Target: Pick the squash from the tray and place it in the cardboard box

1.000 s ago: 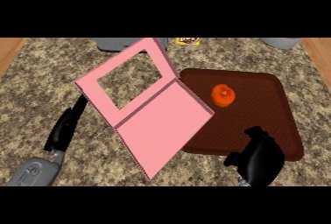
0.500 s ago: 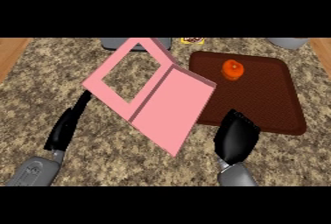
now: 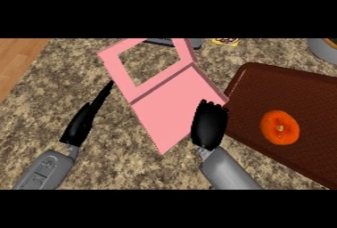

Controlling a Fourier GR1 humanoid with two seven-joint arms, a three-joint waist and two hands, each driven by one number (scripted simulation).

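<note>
Since the squash (image 3: 280,128) lies untouched on the brown tray (image 3: 289,93), your right hand (image 3: 209,125) hovers beside the tray's near edge with fingers relaxed and holding nothing, while your left hand (image 3: 84,122) rests straight-fingered on the desk (image 3: 59,84) left of the pink cardboard box (image 3: 168,95).

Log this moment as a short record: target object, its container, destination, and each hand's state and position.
target: round orange squash, lying on the tray, not held
container: dark brown rectangular tray, at the view's right
destination: pink box with open flap, at the centre on the speckled stone counter
right hand: empty, fingers curled down, over the box's right edge beside the tray, apart from the squash
left hand: open, fingers straight, left of the box
</note>
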